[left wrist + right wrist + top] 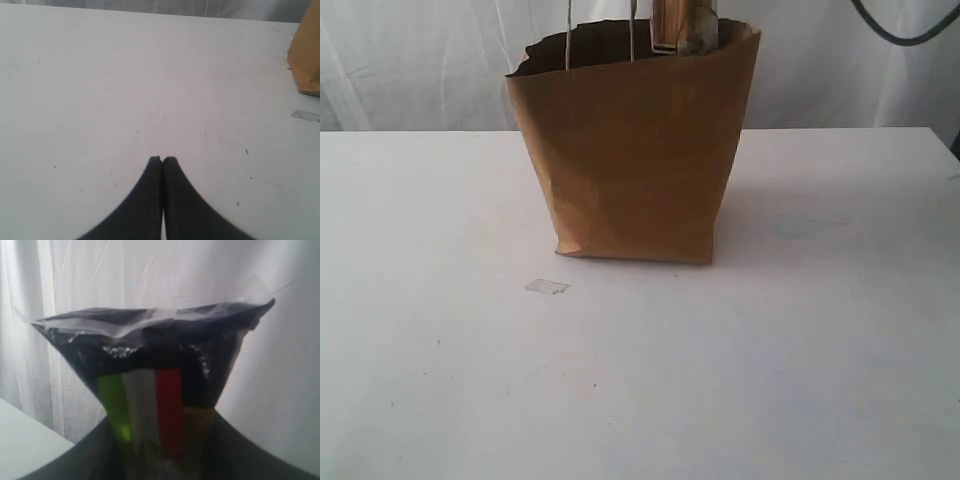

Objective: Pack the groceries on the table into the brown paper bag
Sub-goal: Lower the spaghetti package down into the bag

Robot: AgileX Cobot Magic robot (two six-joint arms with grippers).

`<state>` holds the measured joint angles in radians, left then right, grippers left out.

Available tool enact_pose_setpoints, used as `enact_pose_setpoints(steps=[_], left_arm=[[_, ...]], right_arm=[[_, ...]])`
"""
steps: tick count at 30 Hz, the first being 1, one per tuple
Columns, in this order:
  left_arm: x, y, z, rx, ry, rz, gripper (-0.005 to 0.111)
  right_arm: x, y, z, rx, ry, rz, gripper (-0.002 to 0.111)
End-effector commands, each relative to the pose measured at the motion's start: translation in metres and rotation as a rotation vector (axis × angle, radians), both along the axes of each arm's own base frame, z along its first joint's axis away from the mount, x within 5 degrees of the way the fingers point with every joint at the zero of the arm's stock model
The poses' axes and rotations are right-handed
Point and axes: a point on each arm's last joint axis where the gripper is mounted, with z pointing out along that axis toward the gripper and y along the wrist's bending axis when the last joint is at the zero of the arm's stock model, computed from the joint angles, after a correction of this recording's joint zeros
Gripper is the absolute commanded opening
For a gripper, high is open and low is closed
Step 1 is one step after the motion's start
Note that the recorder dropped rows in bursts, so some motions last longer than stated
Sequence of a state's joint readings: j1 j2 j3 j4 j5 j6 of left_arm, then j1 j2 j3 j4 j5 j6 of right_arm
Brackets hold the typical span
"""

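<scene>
The brown paper bag (635,150) stands upright at the middle back of the white table (800,350). The lower end of the long pasta packet (682,25) hangs in the bag's mouth, by the right rim. In the right wrist view my right gripper (160,440) is shut on this packet (150,365), whose green, white and red stripes run between the fingers. My left gripper (162,160) hovers shut over bare table with nothing in it; the bag's corner (307,60) lies off to one side. Neither gripper shows in the exterior view. The other groceries are out of view.
A small scrap of clear tape (548,287) lies on the table in front of the bag, also seen as a tape scrap (306,115) from the left wrist. A white curtain hangs behind. A dark cable (910,35) loops at the top right.
</scene>
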<state>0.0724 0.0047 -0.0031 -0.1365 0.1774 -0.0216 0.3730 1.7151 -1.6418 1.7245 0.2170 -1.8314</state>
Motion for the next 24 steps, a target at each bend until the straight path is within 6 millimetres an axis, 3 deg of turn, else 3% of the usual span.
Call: enact_pose_setpoints(steps=[1,6,16,24], left_arm=[[0.0,-0.001,-0.001,-0.011,0.0,-0.006,0.0],[0.0,-0.001,-0.001,-0.011,0.0,-0.006,0.0],[0.0,-0.001,-0.001,-0.011,0.0,-0.006,0.0],[0.0,-0.001,-0.001,-0.011,0.0,-0.006,0.0]], right_arm=[[-0.009,-0.003,0.012,0.032,-0.015,0.007,0.0],[-0.016,-0.008,-0.002,-0.004,0.019,-0.014,0.0],[-0.023,-0.012,-0.002,-0.023,0.014,-0.035,0.0],[-0.019,-0.016,-0.029,-0.052,0.097,-0.086,0.0]])
